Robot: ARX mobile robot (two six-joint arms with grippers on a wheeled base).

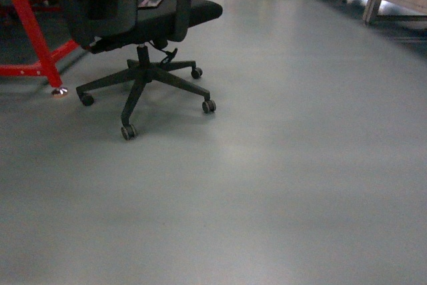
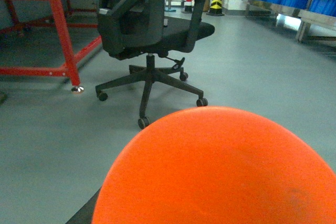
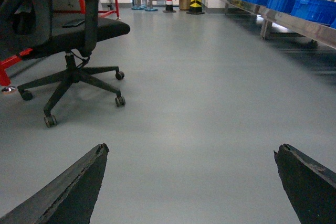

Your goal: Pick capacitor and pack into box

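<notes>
Only the right tool shows plainly: in the right wrist view its two dark fingers rise from the lower left and lower right corners, spread wide with nothing between them, held level above the grey floor. In the left wrist view an orange rounded shape fills the lower half of the frame, and the left tool is partly closed, most likely gripping it. Neither arm appears in the head view. No writing can be read anywhere. A black office chair stands in the upper left of the head view beside a red metal frame. Blue crates line a shelf at the upper right of the right wrist view. Neither capacitor nor box is in sight.
</notes>
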